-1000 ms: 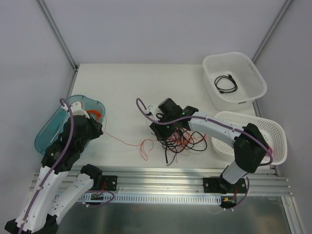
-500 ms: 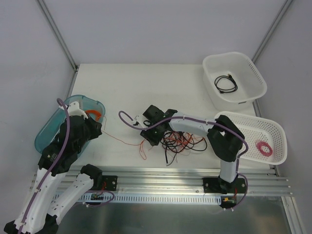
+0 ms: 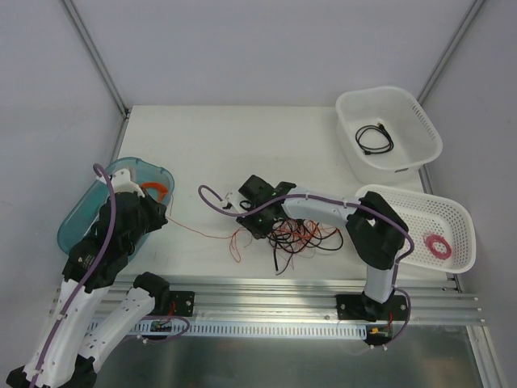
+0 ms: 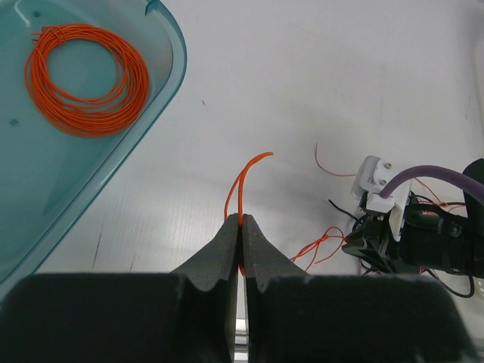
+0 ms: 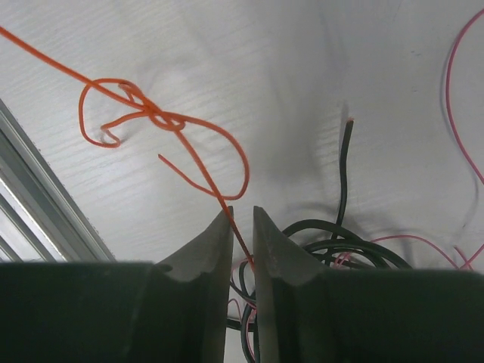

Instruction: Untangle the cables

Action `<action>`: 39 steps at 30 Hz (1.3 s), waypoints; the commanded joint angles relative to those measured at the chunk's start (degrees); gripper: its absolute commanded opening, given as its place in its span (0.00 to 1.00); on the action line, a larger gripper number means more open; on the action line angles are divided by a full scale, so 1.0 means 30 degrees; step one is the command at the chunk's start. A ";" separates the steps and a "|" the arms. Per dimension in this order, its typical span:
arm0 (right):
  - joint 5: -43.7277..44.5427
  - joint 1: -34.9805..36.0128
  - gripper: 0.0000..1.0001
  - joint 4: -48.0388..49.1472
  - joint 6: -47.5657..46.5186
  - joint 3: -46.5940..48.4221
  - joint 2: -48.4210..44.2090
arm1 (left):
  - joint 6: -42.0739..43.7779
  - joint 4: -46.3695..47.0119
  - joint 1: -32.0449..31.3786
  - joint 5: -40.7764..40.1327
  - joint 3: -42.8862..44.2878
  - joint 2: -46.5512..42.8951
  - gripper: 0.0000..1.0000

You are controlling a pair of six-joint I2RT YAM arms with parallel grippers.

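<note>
My left fingers [image 4: 234, 233] clamp one orange strand [image 4: 240, 189] of the limp, feather-light cables [image 3: 303, 234], while my right fingers [image 5: 227, 231], barely parted, straddle another strand best gripped near the knot [image 5: 155, 113].

The left tool [image 4: 240, 231] has its two dark fingers pressed together on a thin orange wire [image 4: 243, 172], which arcs up from the pinch and curls right above the white counter [image 4: 302, 76]. At upper left a teal tray [image 4: 165, 79] holds a neatly wound orange coil [image 4: 141, 79]. At right, the right arm [image 4: 435, 240], with its white bracket [image 4: 380, 190] and purple hose [image 4: 427, 175], sits on a tangle of cables [image 4: 325, 243], black and orange.
</note>
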 commanded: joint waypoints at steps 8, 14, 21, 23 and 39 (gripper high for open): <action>0.0494 -0.0044 0.01 -0.0494 -0.0161 -0.0493 -0.2206 | 0.0729 -0.0329 0.0102 -0.1653 -0.0316 -0.0059 0.00; 0.0147 -0.2851 0.01 -0.0496 0.1184 -0.2656 -0.7767 | 0.0673 -0.1792 0.0102 -0.4728 -0.0610 0.0438 0.00; -0.2137 -0.8622 0.01 0.0441 0.3966 -0.4273 -1.6236 | 0.0468 -0.2964 0.0131 -0.7277 -0.0347 0.1142 0.00; -0.2549 -1.0673 0.01 0.0589 0.4728 -0.4303 -1.7526 | 0.0321 -0.3228 0.0131 -0.7601 -0.0054 0.1405 0.00; -0.2672 -1.0626 0.39 -0.0054 0.7457 -0.6734 -1.4955 | 0.1141 -0.0214 0.0131 0.0128 0.4276 0.1962 0.00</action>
